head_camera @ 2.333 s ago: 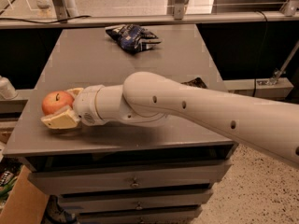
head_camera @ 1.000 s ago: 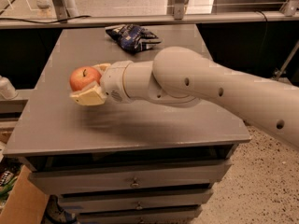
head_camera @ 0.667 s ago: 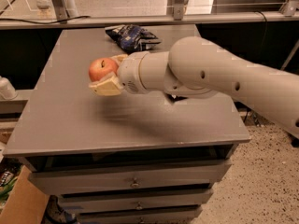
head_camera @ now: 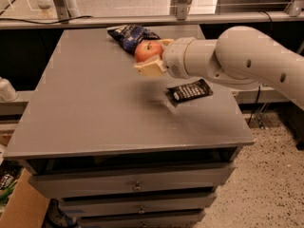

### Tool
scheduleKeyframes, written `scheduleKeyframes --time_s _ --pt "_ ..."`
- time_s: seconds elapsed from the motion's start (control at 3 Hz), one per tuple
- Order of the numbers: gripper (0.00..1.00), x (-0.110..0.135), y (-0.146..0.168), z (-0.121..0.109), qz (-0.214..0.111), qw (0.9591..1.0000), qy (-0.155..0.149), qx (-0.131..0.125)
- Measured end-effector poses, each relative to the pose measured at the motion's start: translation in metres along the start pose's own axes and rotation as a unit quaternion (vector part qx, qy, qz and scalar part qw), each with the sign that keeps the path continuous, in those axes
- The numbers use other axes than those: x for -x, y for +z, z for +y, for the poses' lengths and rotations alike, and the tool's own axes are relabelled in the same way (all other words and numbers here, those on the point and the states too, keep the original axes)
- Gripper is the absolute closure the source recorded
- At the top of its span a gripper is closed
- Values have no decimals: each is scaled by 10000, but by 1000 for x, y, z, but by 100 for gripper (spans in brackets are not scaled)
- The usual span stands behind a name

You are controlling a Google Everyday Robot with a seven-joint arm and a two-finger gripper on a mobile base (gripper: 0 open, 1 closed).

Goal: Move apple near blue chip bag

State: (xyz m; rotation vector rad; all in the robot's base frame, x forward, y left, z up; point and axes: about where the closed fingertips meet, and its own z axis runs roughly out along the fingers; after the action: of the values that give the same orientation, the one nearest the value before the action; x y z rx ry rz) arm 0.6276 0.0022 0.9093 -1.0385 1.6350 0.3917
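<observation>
The red-orange apple [head_camera: 147, 51] is held in my gripper [head_camera: 153, 57], above the grey table [head_camera: 90, 108]. The gripper's cream fingers [head_camera: 150, 69] close around the apple from the right. The apple hangs just in front of the wrinkly blue chip bag [head_camera: 129, 34], which lies at the table's far edge. My white arm [head_camera: 237, 56] reaches in from the right.
A flat black packet with white lettering [head_camera: 190, 91] lies on the table below my arm. Drawers [head_camera: 137, 186] sit under the tabletop. A metal rail [head_camera: 142, 19] runs behind the table. A cardboard box [head_camera: 19, 208] stands on the floor at lower left.
My gripper has carried the apple from the table's left front toward the far middle, right up to the blue chip bag. The black packet, hidden by the arm before, now shows.
</observation>
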Motion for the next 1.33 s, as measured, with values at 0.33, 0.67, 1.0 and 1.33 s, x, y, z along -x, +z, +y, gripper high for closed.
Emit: scheduleKeyframes --time_s 0.33,0.67,1.0,1.33 --pt "100 -26 -5 -57 -125 9990 269 -345" --pt "100 -26 -5 -56 -125 9990 269 -345" --pt "100 -28 -4 -59 -91 9988 261 -408" --pt "100 -43 -1 -88 -154 9964 505 -662"
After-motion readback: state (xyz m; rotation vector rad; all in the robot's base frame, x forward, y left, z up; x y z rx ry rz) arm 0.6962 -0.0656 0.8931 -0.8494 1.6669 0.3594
